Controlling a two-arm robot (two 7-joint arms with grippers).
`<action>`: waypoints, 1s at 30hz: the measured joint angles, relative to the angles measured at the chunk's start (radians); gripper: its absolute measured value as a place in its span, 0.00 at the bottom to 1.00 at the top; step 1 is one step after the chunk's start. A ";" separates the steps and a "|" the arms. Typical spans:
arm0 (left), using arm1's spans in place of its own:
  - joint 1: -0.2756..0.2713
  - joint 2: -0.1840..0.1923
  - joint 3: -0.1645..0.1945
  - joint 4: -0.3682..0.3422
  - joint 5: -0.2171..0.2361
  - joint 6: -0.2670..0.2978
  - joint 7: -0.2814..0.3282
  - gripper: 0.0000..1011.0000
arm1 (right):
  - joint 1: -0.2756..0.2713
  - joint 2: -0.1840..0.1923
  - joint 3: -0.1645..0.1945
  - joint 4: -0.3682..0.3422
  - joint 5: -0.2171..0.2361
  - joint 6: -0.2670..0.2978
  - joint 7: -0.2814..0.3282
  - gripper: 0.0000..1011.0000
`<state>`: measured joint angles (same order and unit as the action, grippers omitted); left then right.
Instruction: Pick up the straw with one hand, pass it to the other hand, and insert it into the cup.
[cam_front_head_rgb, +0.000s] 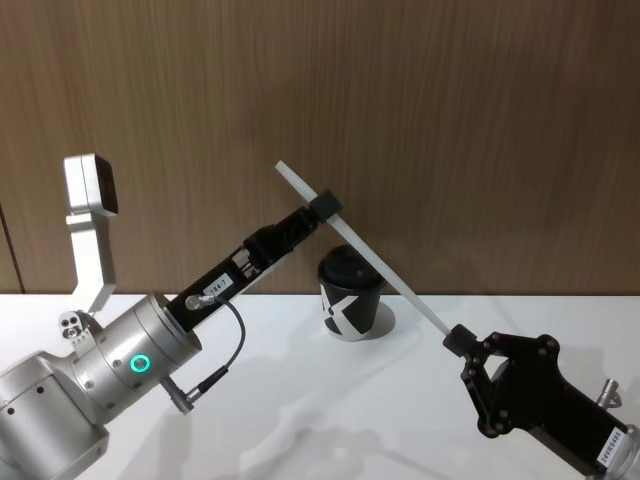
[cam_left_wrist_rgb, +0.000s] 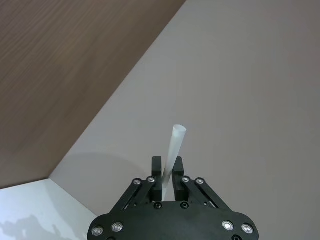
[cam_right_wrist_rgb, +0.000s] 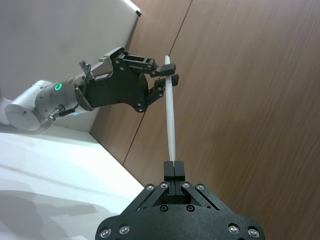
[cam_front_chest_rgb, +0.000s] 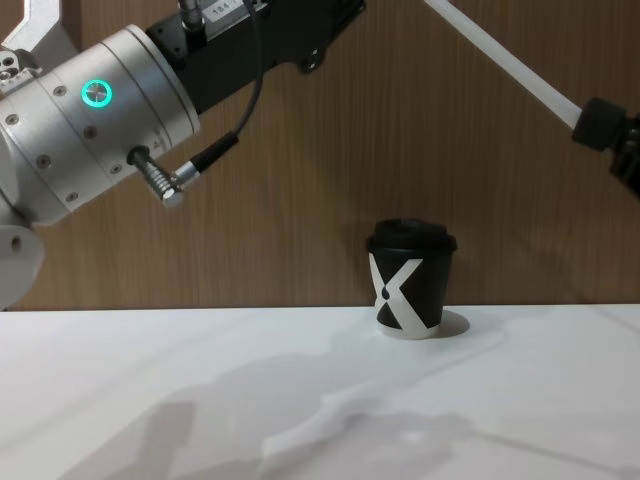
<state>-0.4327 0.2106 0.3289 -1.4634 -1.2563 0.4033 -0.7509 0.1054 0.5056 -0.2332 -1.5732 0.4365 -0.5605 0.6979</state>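
The straw (cam_front_head_rgb: 371, 251) hangs slanted in the air above the cup (cam_front_head_rgb: 350, 295), held only at its lower end. My left gripper (cam_front_head_rgb: 326, 205), on the silver wrist with the green ring, is closing on the straw near its upper end; the left wrist view shows the straw (cam_left_wrist_rgb: 175, 144) between its fingertips. My all-black right gripper (cam_front_head_rgb: 457, 340) is shut on the lower end, which the right wrist view shows as the straw (cam_right_wrist_rgb: 171, 120) rising from its closed tips toward the left gripper (cam_right_wrist_rgb: 169, 75). The black cup (cam_front_chest_rgb: 411, 285) with the white X stands upright on the table with its lid on.
The white table (cam_front_head_rgb: 300, 400) runs up to a brown wood-panel wall (cam_front_head_rgb: 450, 120) just behind the cup. A grey bracket (cam_front_head_rgb: 90, 220) stands at the left beside my left arm.
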 joint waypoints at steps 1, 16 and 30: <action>0.000 0.000 0.000 0.000 0.000 0.000 0.000 0.14 | 0.000 0.000 0.000 0.000 0.000 0.000 0.000 0.00; -0.001 -0.001 0.001 0.002 -0.001 -0.001 0.000 0.01 | 0.000 0.000 0.000 0.000 0.000 0.000 0.000 0.02; -0.001 -0.001 0.001 0.002 -0.001 -0.001 0.000 0.01 | 0.000 0.000 0.000 0.000 0.000 0.000 0.000 0.43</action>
<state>-0.4340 0.2101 0.3298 -1.4617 -1.2574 0.4025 -0.7512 0.1054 0.5056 -0.2332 -1.5732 0.4365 -0.5605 0.6979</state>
